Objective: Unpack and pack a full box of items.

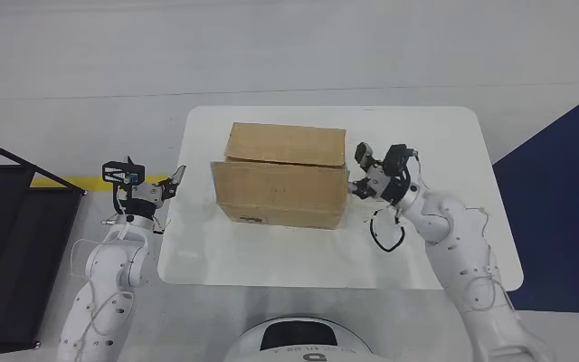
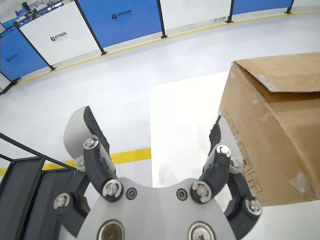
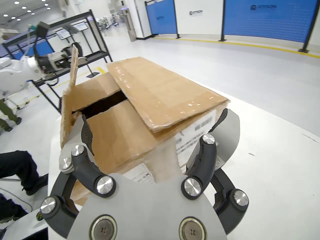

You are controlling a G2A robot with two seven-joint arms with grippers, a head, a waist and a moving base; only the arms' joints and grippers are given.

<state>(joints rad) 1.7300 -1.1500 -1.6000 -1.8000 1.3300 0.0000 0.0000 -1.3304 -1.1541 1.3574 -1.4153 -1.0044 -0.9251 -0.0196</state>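
Between left jaws and right jaws, both spread, cardboard box (image 1: 282, 176) on table (image 1: 434, 145).

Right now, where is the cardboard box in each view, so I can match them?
Top view: cardboard box in the middle of the white table, between left gripper and right gripper.
Left wrist view: box beside the open left gripper, end face showing.
Right wrist view: box just beyond the open right gripper, top flaps partly open.
Shared landmark: the white table under it.
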